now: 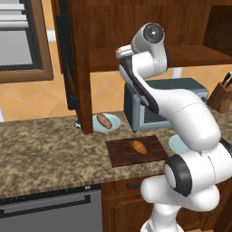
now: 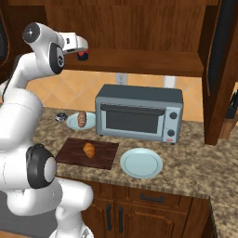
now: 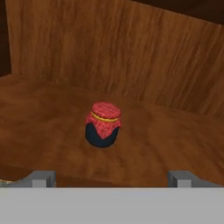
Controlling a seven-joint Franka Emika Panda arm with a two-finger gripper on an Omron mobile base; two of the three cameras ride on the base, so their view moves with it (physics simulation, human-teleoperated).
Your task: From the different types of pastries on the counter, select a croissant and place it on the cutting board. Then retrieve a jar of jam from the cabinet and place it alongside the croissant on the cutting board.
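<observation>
While the pincer (image 3: 112,178) hangs with its tips wide apart, the jar of jam (image 3: 103,124) stands upright on the cabinet (image 3: 144,57) shelf straight ahead of it, slightly left of centre and untouched. Far below, the croissant (image 2: 89,149) already lies on the cutting board (image 2: 103,157); beyond it, a plate (image 2: 72,122) on the tabletop (image 2: 195,158) holds the brown loaf (image 2: 82,118).

Home kitchen, rendered: speckled granite table (image 2: 195,162) over dark wood drawer fronts (image 2: 153,199), with a grey toaster oven (image 2: 139,113) on it and a wooden wall cabinet (image 2: 139,28) above. A knife block (image 1: 220,97) sits at 3 o'clock in the left base view, a dishwasher front (image 1: 50,210) at 7 o'clock under the table. Pale blue plates (image 2: 141,162), a cutting board (image 2: 100,155) with a croissant (image 2: 89,149), orange tiled backsplash (image 2: 79,90) with wall outlets (image 2: 122,78).
</observation>
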